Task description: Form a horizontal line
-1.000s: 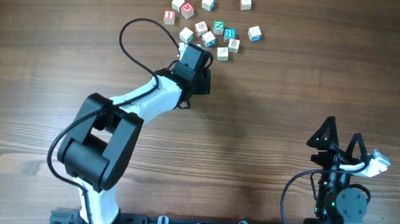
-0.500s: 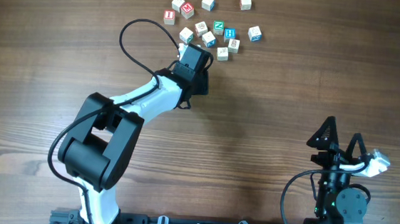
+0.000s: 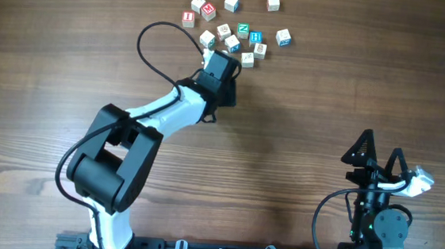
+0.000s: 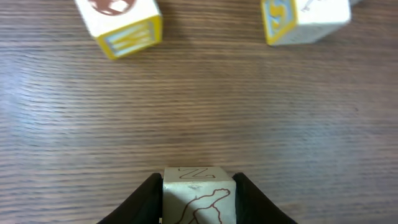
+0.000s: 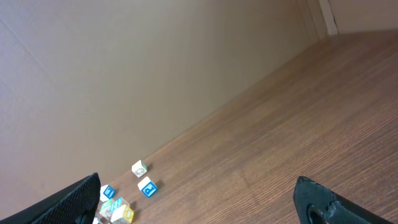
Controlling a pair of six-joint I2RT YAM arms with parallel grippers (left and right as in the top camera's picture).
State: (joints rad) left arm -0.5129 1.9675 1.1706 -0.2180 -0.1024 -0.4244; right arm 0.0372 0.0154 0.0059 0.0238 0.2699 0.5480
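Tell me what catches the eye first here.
The left gripper, stretched far forward, is shut on a pale wooden cube with a brown Z. Just beyond it lies a loose scatter of small letter cubes. The right gripper sits open at the near right.
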